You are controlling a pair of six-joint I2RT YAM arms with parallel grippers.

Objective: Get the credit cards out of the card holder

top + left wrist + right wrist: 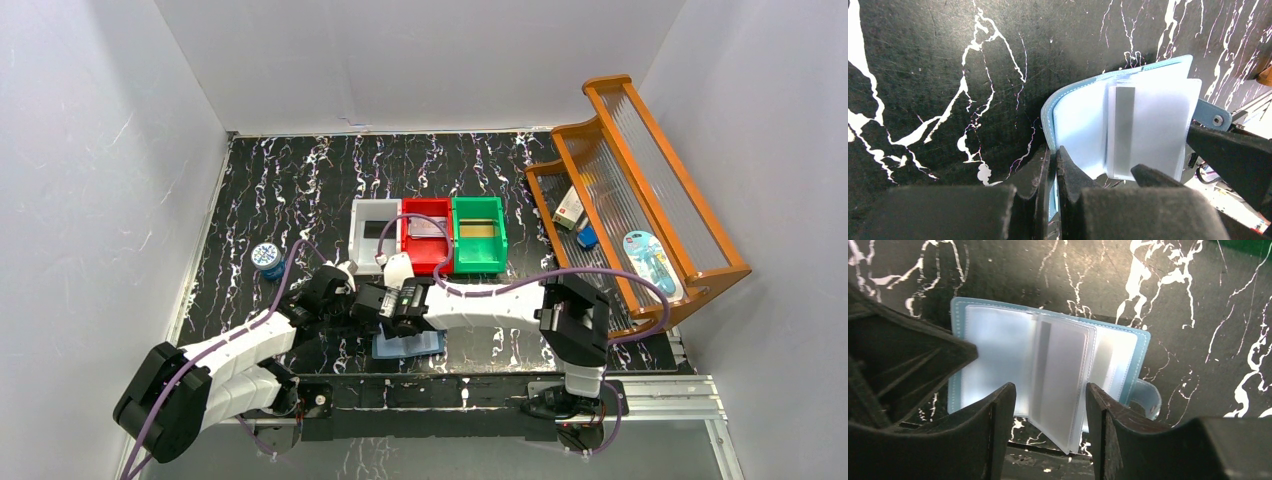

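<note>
the card holder (408, 345) lies open on the black marbled table (923, 75), close to the near edge and between my two bases. its pale blue inside faces up and its snap tab (1213, 117) sticks out to one side. my left claw (1052, 165) is clenched on the rim of one cover, pinning that side down. my right claw (1049, 390) is released, its fingers spread either side of a clear pocket leaf that stands up from the spine, touching nothing that i can see.

through the frosted plastic i see a pale credit card (1124, 131) with a grey stripe, tucked in a pocket. whether a second sits behind it i cannot tell.

i judge the card light, thin and stiff, with a slick face. the pocket is soft and floppy and would likely come along if i pinch too deep. the place to take hold is the card's exposed short edge at the pocket mouth, fingertips only, pulling along the pocket's length while my left claw anchors the cover.

from above, my left arm lies low and stretched toward the middle. my right arm folds across to the left, forearm nearly level, both wrists meeting over the holder.
</note>
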